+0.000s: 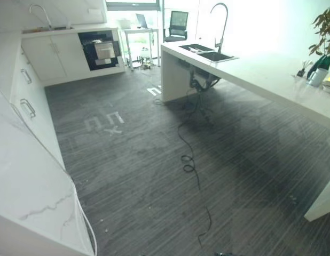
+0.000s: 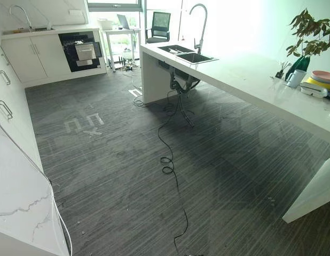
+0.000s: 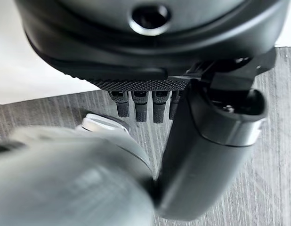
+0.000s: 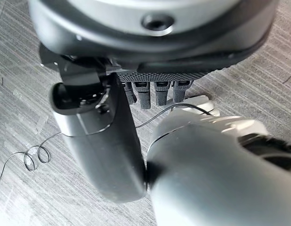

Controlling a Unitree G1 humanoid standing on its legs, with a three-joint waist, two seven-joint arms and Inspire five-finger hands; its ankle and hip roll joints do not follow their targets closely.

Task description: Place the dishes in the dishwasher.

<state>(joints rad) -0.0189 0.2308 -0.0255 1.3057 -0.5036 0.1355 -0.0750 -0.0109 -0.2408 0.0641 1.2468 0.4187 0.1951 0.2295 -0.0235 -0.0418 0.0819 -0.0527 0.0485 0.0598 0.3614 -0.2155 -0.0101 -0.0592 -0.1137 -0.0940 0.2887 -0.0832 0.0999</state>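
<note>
- Both hands hang over the floor, left hand [image 3: 183,155] and right hand [image 4: 108,146] with straight fingers, holding nothing.
- Stacked dishes [image 2: 321,79] sit on the island counter [image 2: 250,80], far right.
- Dishwasher [image 2: 82,50] stands across the room.

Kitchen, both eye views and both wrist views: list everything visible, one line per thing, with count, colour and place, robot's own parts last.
Dishwasher: one, black with a silver front panel, built into the far white cabinets.
Island counter: one, white, along the right side.
Island sink: one, dark basin, far end of the island, tall faucet behind it.
Dishes: a small stack, pink on yellow, near end of the island.
Mug: one, white, beside the dishes.
Plant: one, green, behind the mug.
Office chair: one, dark, far background.
Left counter: one, white marbled, near left.
Left hand: dark, fingers straight, holding nothing.
Right hand: dark, fingers straight, holding nothing.
</note>
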